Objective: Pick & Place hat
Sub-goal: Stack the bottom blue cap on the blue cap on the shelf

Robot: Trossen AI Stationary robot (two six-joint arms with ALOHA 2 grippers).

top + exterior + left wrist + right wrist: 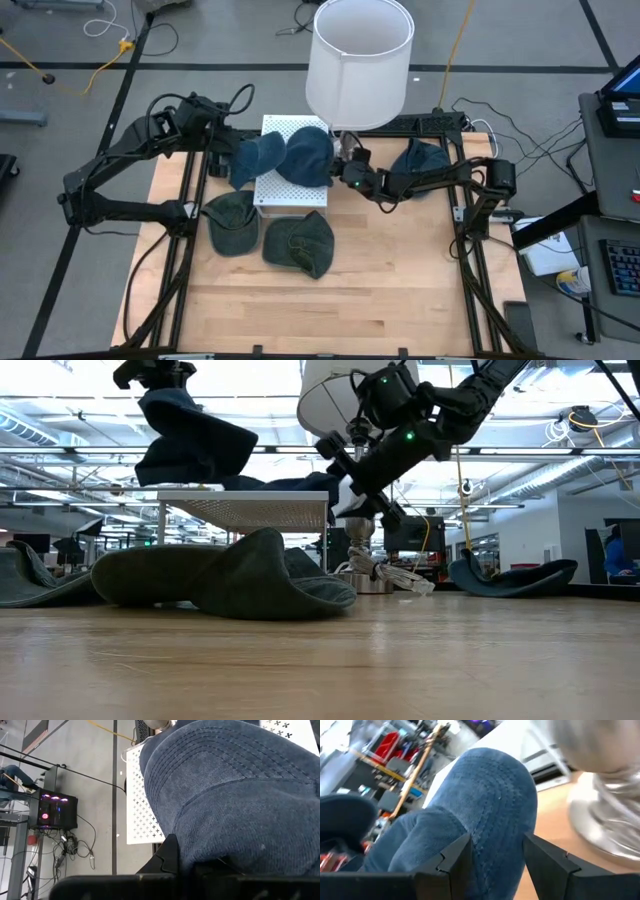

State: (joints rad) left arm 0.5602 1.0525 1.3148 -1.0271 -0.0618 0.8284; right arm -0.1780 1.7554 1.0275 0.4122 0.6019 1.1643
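Blue denim hat [310,155] draped over white perforated platform [285,190], brim between fingers of right gripper [345,165], part open around soft stitched cloth. Second blue hat [255,160] hanging at platform's left edge, pinched in closed left gripper [222,150]. Two green hats [265,232] lying flat on pale wooden counter [350,290]. White cylindrical lamp shade [358,60] behind platform. Cabled grey floor around.

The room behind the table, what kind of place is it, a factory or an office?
Most likely a robotics lab or workshop in a large open hall. Cables trail across the taped concrete floor, a computer with glowing lights stands beside the rig, and shelving with equipment fills the background.
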